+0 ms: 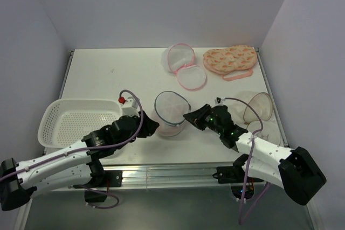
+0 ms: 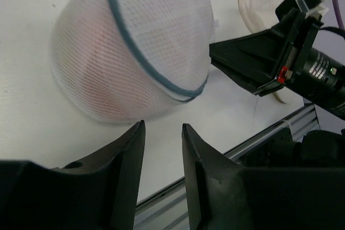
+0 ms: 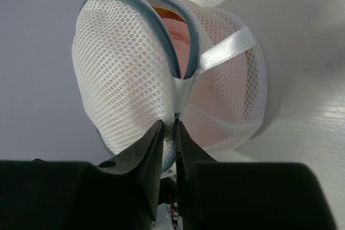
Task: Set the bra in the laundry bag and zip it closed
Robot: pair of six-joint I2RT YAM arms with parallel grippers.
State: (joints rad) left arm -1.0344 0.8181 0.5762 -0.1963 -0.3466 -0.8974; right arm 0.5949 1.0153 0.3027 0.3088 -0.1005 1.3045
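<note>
The laundry bag point(image 1: 171, 112), white see-through mesh with a grey zip rim, stands on the table's near middle. The bra shows as a pink shape through the mesh point(image 3: 229, 100) and in the gap where the rim point(image 3: 175, 52) stands apart at the top. My right gripper point(image 1: 187, 117) is at the bag's right side, and in the right wrist view its fingers point(image 3: 168, 122) pinch the rim seam of the bag point(image 3: 124, 79). My left gripper point(image 2: 163, 125) stands open just short of the bag point(image 2: 135, 47), with only bare table between its fingers. It sits at the bag's left point(image 1: 153, 126).
A white perforated basket point(image 1: 75, 119) sits at the near left. At the back lie a pink-rimmed mesh bag point(image 1: 183, 65) and a peach patterned padded piece point(image 1: 229, 60). A pale cup-shaped piece point(image 1: 259, 106) lies at the right. The table's metal front rail point(image 2: 280, 127) runs on the near side of the grippers.
</note>
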